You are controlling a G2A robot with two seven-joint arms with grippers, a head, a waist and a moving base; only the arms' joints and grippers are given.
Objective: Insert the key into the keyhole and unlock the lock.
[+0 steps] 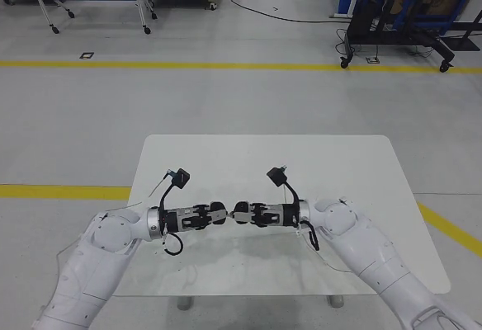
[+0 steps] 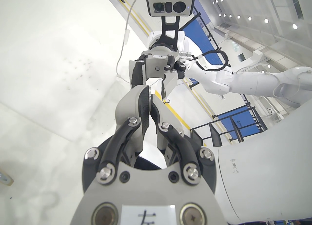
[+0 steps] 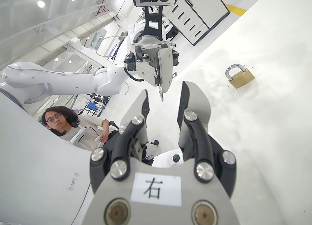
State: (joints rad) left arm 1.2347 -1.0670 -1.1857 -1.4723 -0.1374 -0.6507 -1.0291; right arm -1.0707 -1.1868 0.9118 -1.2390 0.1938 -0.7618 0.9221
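My left gripper (image 3: 159, 84) is shut on a small silver key (image 3: 160, 92), which sticks out past its fingertips. My right gripper (image 3: 165, 87) faces it tip to tip and stands open, with the key just beyond its two fingers. A brass padlock (image 3: 240, 76) with a silver shackle lies flat on the white table (image 3: 268, 41), off to one side of both grippers. From above, the left gripper (image 1: 221, 211) and right gripper (image 1: 239, 212) meet over the table's middle near its front. In the left wrist view my left gripper (image 2: 149, 90) is pressed together, and the open right gripper (image 2: 153, 81) is right behind it.
The white table (image 1: 348, 165) has bare surface behind and to both sides of the arms. Its front edge runs close below the forearms. Grey floor with yellow lines (image 1: 224, 64) surrounds it, and a dark frame (image 1: 406, 37) stands far back right.
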